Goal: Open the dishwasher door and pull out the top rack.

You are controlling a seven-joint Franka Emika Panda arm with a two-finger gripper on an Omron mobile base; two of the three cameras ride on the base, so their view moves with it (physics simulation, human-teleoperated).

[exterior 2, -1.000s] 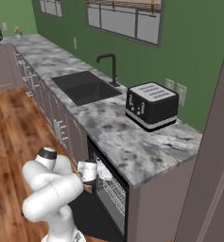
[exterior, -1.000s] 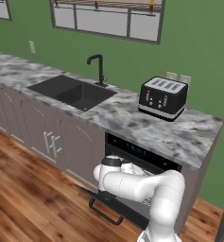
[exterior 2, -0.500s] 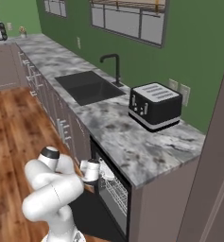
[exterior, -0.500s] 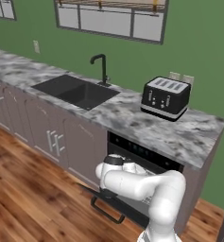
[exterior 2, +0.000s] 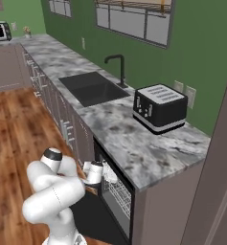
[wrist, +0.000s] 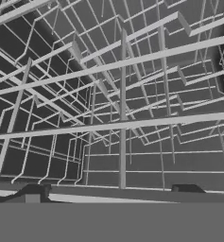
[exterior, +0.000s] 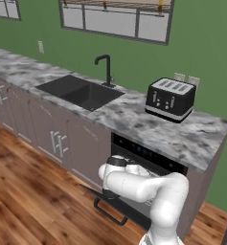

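Grey marbled counter (exterior: 134,122) with a black toaster (exterior: 170,99) on top, beside the sunken dark sink (exterior: 80,91).

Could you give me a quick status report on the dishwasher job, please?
Gripper open, at the top rack. Dishwasher door down. Rack not yet pulled out. Nothing in the way.

The pincer (exterior 2: 104,176) sits at the mouth of the dishwasher, fingers spread wide. Straight ahead the top rack (wrist: 123,118) blocks the way, its light wires crossing close in front. Below the pincer the dishwasher door (exterior: 116,203) hangs down open. Above, the marble counter (exterior 2: 134,143) overhangs closely.
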